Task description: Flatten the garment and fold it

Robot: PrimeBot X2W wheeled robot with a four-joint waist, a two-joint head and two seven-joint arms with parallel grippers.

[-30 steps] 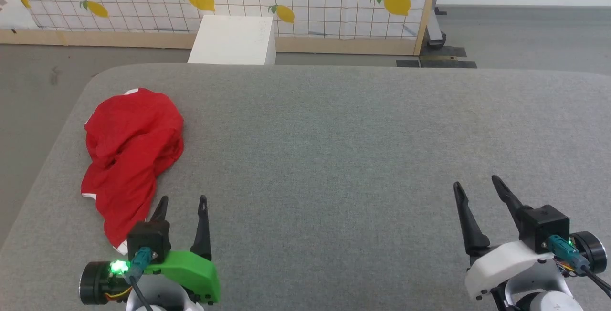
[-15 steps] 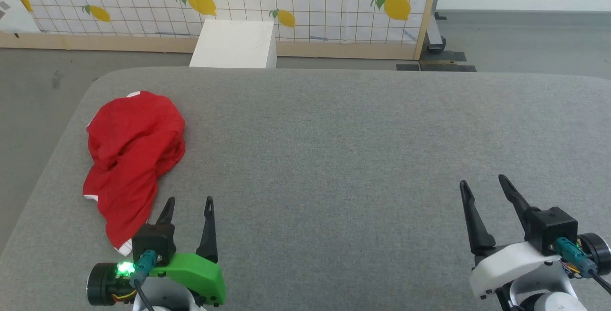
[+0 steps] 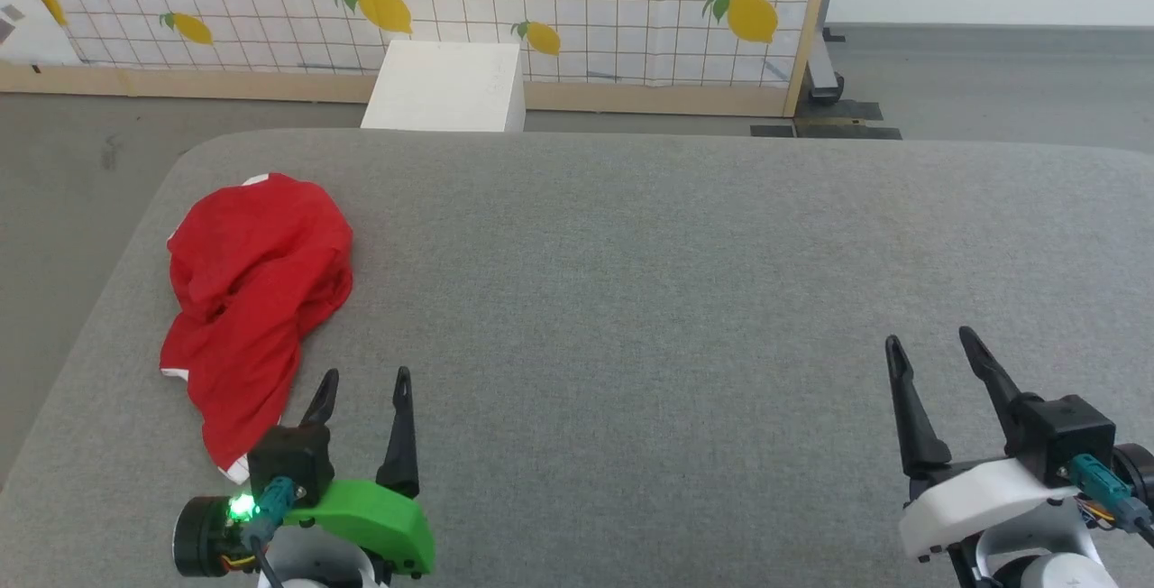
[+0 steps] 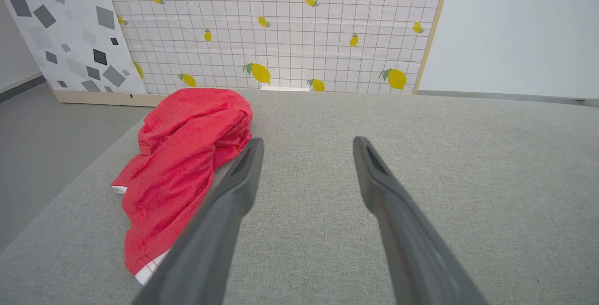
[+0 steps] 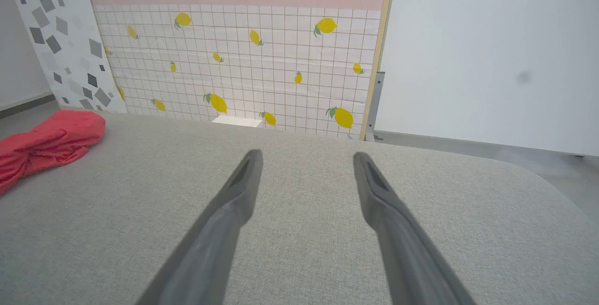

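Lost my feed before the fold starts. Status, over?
Left gripper open, empty, by the garment's near end. Right gripper open, empty, far right. Garment crumpled at table's left side, not flattened. No obstacle seen.

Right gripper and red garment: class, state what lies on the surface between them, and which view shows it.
Bare grey fabric surface lies between the right gripper and the crumpled red garment; the head view shows the whole stretch.

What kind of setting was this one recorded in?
Probably a staged lab set, not a home: a wood-framed lemon-print backdrop, a grey felt-covered table and a plain grey floor.
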